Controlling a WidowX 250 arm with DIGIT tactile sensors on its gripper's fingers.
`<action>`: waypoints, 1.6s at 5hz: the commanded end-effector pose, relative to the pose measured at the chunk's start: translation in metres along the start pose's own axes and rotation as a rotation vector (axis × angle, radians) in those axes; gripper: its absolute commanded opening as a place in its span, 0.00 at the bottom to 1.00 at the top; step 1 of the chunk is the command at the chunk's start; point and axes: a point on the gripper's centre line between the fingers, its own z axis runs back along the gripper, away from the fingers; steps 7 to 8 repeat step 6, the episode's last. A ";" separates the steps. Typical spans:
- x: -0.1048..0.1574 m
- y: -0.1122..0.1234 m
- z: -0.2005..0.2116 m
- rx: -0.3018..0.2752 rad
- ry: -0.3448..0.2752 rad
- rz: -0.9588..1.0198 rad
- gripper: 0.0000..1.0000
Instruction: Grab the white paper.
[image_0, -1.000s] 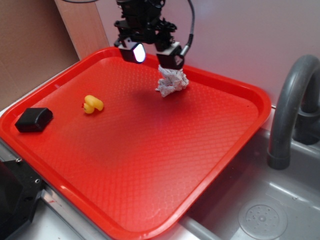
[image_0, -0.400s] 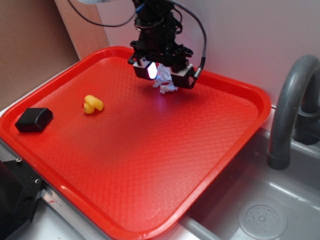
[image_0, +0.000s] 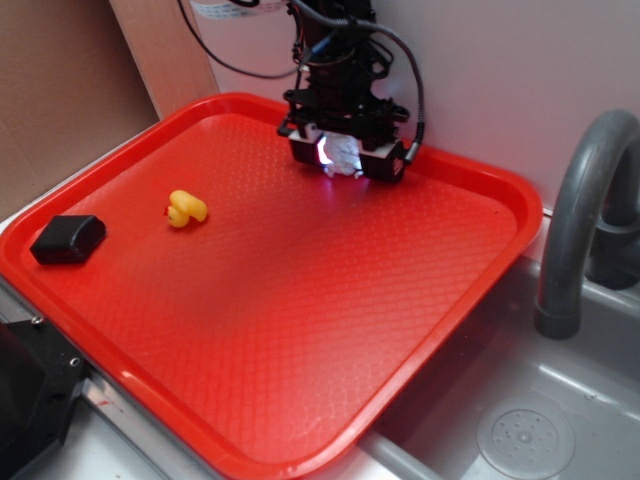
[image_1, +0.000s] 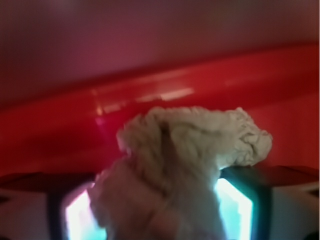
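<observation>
The gripper (image_0: 345, 158) sits low over the far part of the red tray (image_0: 300, 330), its 2 fingers (image_0: 303, 150) pinching the white paper (image_0: 343, 156) between them; in the wrist view the crumpled paper (image_1: 185, 160) bulges up between the glowing pads (image_1: 235, 205); a yellow duck (image_0: 186, 208) and a black block (image_0: 68, 239) lie well apart to the left; a grey faucet (image_0: 580, 220) stands beside the tray.

Crumpled white paper (image_1: 185, 150), glossy tray (image_0: 300, 300)
</observation>
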 end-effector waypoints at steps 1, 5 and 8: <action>-0.028 0.000 0.049 -0.008 -0.092 -0.068 0.00; -0.099 0.088 0.164 -0.054 0.169 0.161 0.00; -0.095 0.086 0.161 -0.081 0.152 0.091 0.00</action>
